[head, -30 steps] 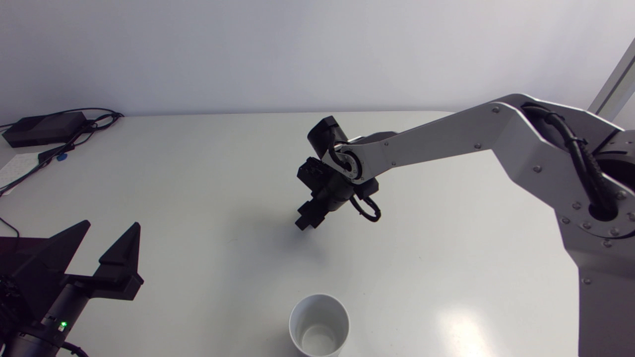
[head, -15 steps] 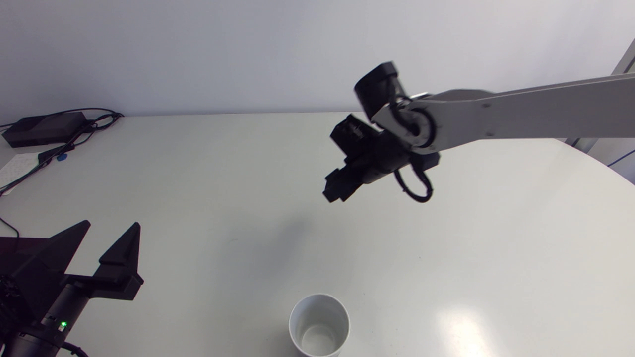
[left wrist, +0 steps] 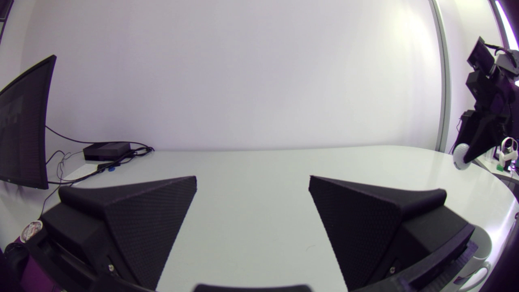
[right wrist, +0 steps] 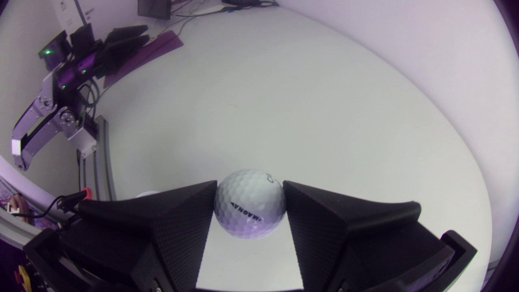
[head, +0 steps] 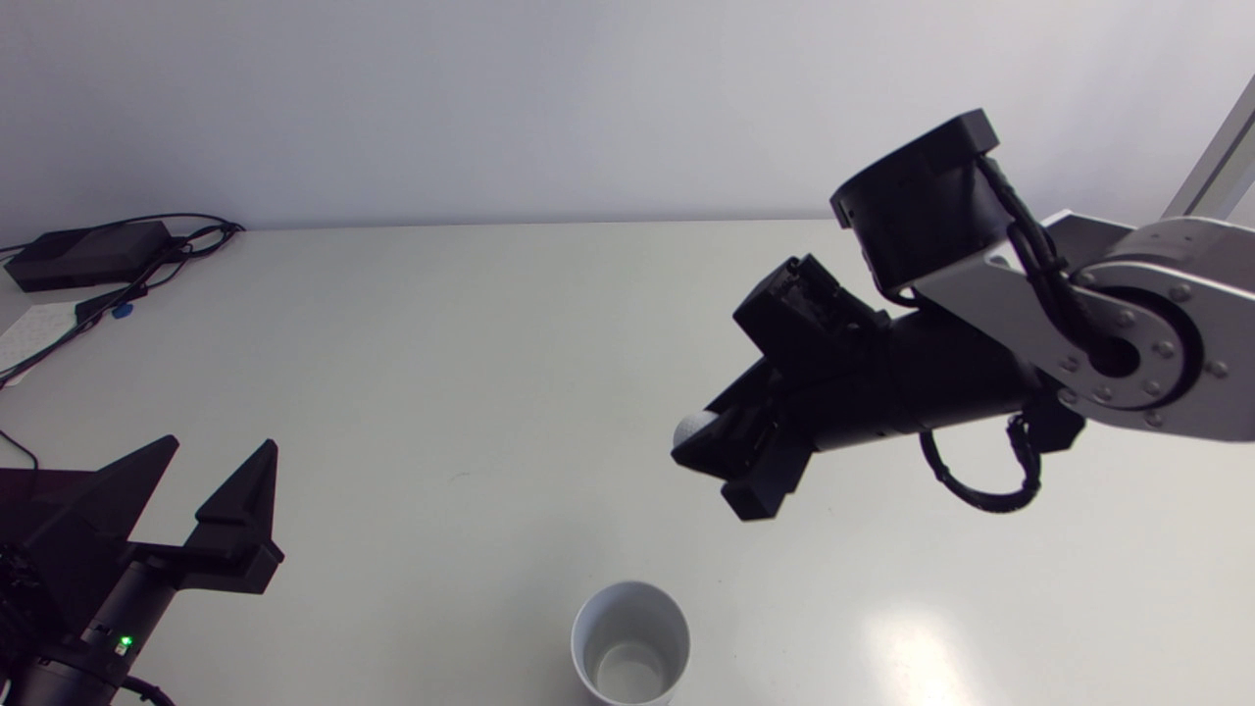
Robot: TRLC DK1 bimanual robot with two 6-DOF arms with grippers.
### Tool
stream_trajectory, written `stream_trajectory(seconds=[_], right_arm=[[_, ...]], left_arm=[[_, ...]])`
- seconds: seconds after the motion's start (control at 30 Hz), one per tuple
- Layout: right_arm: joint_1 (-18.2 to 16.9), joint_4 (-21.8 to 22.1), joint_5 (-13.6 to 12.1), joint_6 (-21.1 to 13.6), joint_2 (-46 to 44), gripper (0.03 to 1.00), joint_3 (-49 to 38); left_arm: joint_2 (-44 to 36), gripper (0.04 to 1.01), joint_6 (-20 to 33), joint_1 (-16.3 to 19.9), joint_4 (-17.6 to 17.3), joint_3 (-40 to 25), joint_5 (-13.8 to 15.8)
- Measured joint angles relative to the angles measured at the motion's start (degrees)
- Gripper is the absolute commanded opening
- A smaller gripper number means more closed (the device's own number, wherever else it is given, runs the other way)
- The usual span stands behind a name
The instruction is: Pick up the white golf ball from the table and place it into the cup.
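The white golf ball [right wrist: 249,202] sits pinched between the two black fingers of my right gripper [right wrist: 249,185], which is shut on it. In the head view this gripper [head: 702,447] hangs high above the table, right of the middle, with the ball [head: 694,428] peeking out at its tip. The white cup [head: 630,642] stands upright and empty near the table's front edge, below and a little left of the ball. My left gripper [head: 218,444] rests at the front left, open, with nothing between its fingers. From the left wrist view the held ball [left wrist: 460,156] shows far off to the right.
A black box [head: 86,253] with cables lies at the table's back left corner, beside a sheet of paper [head: 29,331]. A dark mat [right wrist: 142,50] lies under my left arm. The cup's rim [left wrist: 482,249] shows just beside the left gripper's right finger.
My right arm has risen from the table's middle and swung right and toward the front with the ball in its grip. The left arm and the cup have not moved.
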Motion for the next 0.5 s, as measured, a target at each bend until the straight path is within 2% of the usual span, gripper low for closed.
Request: stream_trajectory(seconds=[0.1, 0.27, 0.5], right_arm=[[1.95, -0.66, -1.57, 0.68, -2.49, 0.431, -2.10], [5.07, -2.12, -6.01, 0.92, -4.48, 0.431, -4.55], [9.55, -2.14, -7.63, 0.81, -5.18, 0.431, -7.82]], left_arm=[[0.02, 0.992, 0.00, 0.00, 0.00, 0.00, 0.00], [0.11, 0.992, 0.00, 0.00, 0.00, 0.00, 0.02], [0.11, 0.992, 0.00, 0.00, 0.00, 0.00, 0.00]])
